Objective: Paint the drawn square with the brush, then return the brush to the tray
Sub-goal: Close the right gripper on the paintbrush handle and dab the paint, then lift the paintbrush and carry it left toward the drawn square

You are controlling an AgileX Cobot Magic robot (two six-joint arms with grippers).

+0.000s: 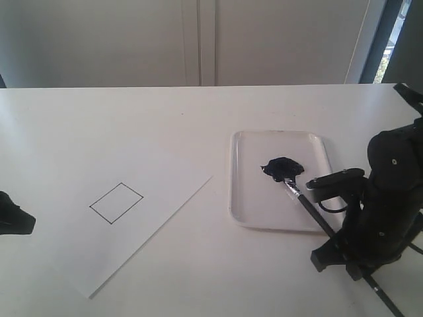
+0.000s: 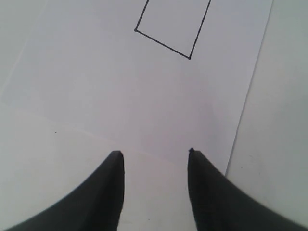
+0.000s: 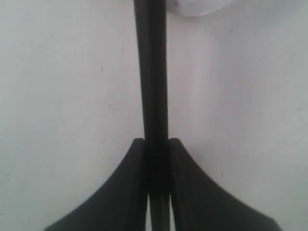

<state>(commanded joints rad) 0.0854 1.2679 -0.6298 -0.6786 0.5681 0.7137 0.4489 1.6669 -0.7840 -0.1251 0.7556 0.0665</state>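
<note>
Only the left wrist view shows the left gripper (image 2: 154, 152), jaws apart and empty, above the paper sheet (image 1: 155, 198) near the unpainted drawn square (image 1: 116, 203). Rightward, the brush (image 1: 309, 209) tip sits in the paint blob (image 1: 283, 168) on the tray (image 1: 254, 214). The right gripper (image 3: 157, 142) clamps its handle.

- You have a flat white paper sheet (image 1: 152, 198) lying on the white table (image 1: 99, 119). It bears a thin black pen-outlined square (image 1: 116, 203), seen as a rhombus, its inside bare white.
- On the right of the view, apart from the sheet, sits a shallow glossy white rectangular plastic tray (image 1: 254, 205) bearing a glossy dark paint blob (image 1: 283, 168).
- The long thin black-handled brush (image 1: 310, 211) lies slanted, bristles in the blob, handle crossing the tray's near rim.
- Your black right gripper (image 1: 337, 246) clasps the handle just outside the tray.
- Your left gripper (image 1: 14, 219) shows only as a black tip at the left edge.
</note>
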